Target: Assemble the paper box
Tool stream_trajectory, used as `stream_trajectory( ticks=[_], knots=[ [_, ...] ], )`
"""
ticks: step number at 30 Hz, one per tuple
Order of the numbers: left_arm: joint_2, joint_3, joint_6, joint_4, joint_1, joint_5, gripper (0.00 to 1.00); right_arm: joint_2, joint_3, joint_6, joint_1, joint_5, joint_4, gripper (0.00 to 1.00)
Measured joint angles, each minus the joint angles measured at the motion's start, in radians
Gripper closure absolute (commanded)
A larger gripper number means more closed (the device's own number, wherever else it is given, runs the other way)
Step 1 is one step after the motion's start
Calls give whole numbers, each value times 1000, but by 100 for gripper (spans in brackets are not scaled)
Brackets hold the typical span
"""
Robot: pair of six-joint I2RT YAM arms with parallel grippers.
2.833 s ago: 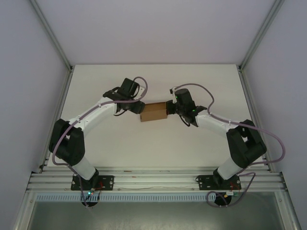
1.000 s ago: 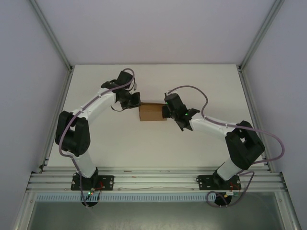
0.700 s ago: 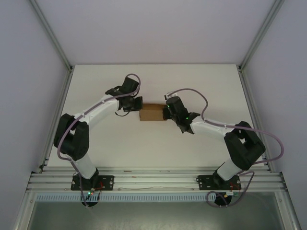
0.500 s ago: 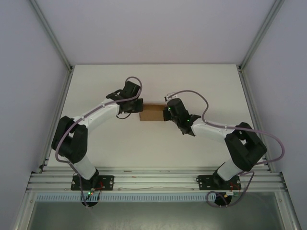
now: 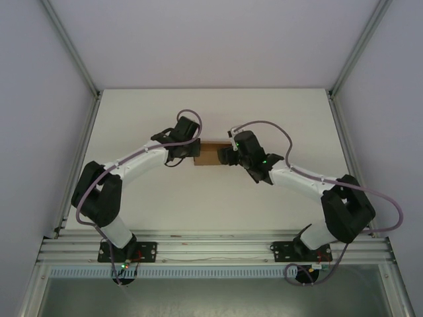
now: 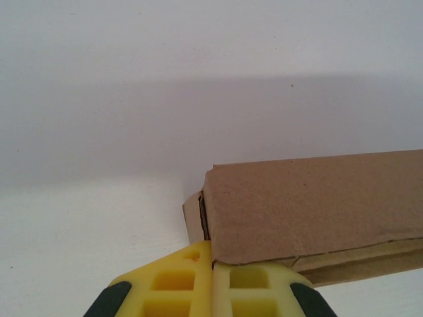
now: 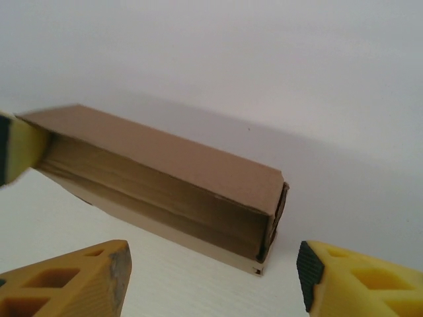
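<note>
**One brown box, two grippers at its ends**

A single paper box (image 5: 209, 154), plain brown cardboard folded into a small flat rectangular shape, is held up above the white table (image 5: 284, 112) a little beyond the middle, between the two arms. Its surfaces are bare cardboard.

The left gripper (image 5: 193, 150) sits at the box's left end. In the left wrist view its two yellow fingers (image 6: 178, 290) are pressed together with no gap, and the left gripper (image 6: 213, 265) has its tips right against the lower edge of the box (image 6: 317, 205), at the corner. The thin cardboard is nipped between them. One of these yellow fingers (image 7: 14, 153) also shows touching the far end of the box (image 7: 165, 165) in the right wrist view.

The right gripper (image 5: 227, 153) is at the box's right end. Seen from the right wrist, the right gripper (image 7: 211, 259) is spread wide, holding nothing; its two yellow fingers (image 7: 73, 281) stand on either side of the near end, apart from the cardboard. That end shows a tucked flap with a dark seam.
</note>
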Motion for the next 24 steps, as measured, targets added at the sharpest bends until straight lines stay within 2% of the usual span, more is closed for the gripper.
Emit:
stream_trajectory(
  ticks=[7,12,18,19,22,24],
  knots=[
    [6,7,1,3,-6,-6,100,-3,66,94,-99,-49,-26,31],
    [11,11,5,5,-6,-6,100,73,127,153,-153,-75,-34,37],
    [13,16,11,3,-6,-6,99,161,111,189,-172,-115,-44,42],
    [15,20,18,0,-6,-6,94,164,103,195,-172,-121,-33,43],
    [17,30,40,-18,-6,2,67,164,86,211,-172,-123,-2,43],
    [16,31,58,-43,-5,4,57,164,72,226,-174,-124,21,44]
  ],
)
